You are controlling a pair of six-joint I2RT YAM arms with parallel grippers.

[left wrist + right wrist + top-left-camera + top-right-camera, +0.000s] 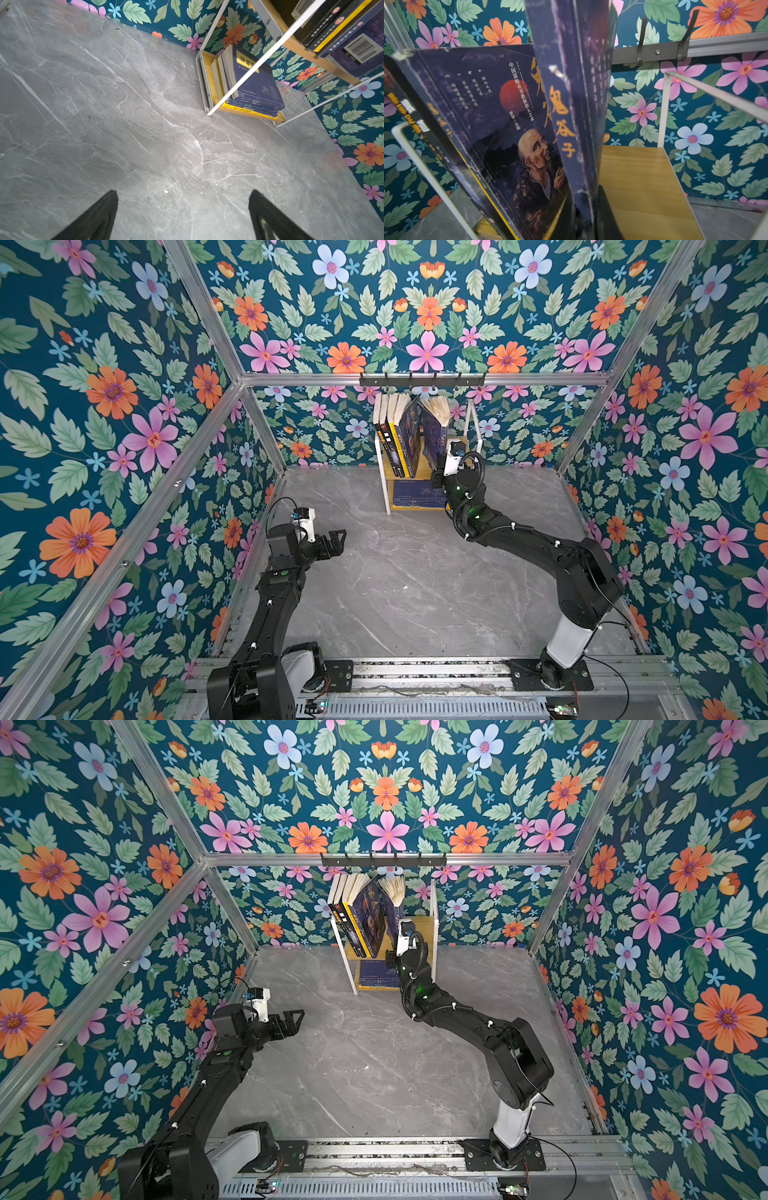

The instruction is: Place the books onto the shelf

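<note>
One purple book (571, 104) pinched in right tool (586, 209).

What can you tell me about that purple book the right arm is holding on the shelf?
The purple-blue paperback stands nearly upright in the upper tier of the shelf, its scuffed spine carrying orange characters. The right end effector is shut on its lower end. In both top views its yellowed pages fan open on top. A matching old-man cover leans beside it.
</note>
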